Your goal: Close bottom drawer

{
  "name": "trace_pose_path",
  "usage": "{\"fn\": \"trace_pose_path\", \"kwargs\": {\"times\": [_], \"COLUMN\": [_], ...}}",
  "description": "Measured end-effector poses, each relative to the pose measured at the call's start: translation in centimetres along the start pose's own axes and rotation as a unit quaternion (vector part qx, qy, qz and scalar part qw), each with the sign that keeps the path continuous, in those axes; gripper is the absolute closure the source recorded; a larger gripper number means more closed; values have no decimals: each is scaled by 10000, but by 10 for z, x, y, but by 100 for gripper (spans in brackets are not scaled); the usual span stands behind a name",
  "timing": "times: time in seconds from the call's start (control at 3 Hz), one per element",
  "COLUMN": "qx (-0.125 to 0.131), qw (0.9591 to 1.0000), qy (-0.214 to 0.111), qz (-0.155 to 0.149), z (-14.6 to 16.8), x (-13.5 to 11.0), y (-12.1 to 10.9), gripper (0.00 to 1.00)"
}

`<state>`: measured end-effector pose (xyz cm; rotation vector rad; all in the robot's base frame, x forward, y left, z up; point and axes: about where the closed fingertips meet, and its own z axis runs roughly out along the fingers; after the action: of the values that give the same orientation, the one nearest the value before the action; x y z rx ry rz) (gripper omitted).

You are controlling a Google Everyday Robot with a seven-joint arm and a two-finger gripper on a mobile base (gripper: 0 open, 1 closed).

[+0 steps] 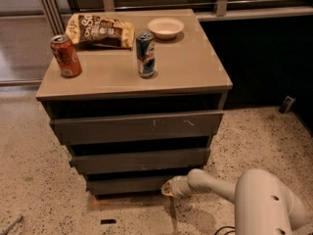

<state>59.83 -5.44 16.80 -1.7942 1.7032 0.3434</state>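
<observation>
The bottom drawer is the lowest, narrowest grey-brown front of the cabinet, just above the floor. Its flat front sits set back under the middle drawer, which sits under the wide top drawer with pale scratch marks. My gripper is at the end of the white arm, low down, with its tip against the right end of the bottom drawer's front.
On the cabinet top stand a red can, a blue can, a chip bag and a white bowl. Speckled floor surrounds the cabinet. A dark wall stands at the right.
</observation>
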Motion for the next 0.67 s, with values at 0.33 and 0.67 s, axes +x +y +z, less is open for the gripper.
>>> {"fn": "trace_pose_path", "kwargs": {"times": [0.33, 0.67], "qx": [-1098, -1599], "qw": [9922, 9819], "qy": [127, 64], "qz": [585, 1014], "z": [-16, -33], "x": [-8, -10], "y": [61, 100], "gripper": [100, 100]}}
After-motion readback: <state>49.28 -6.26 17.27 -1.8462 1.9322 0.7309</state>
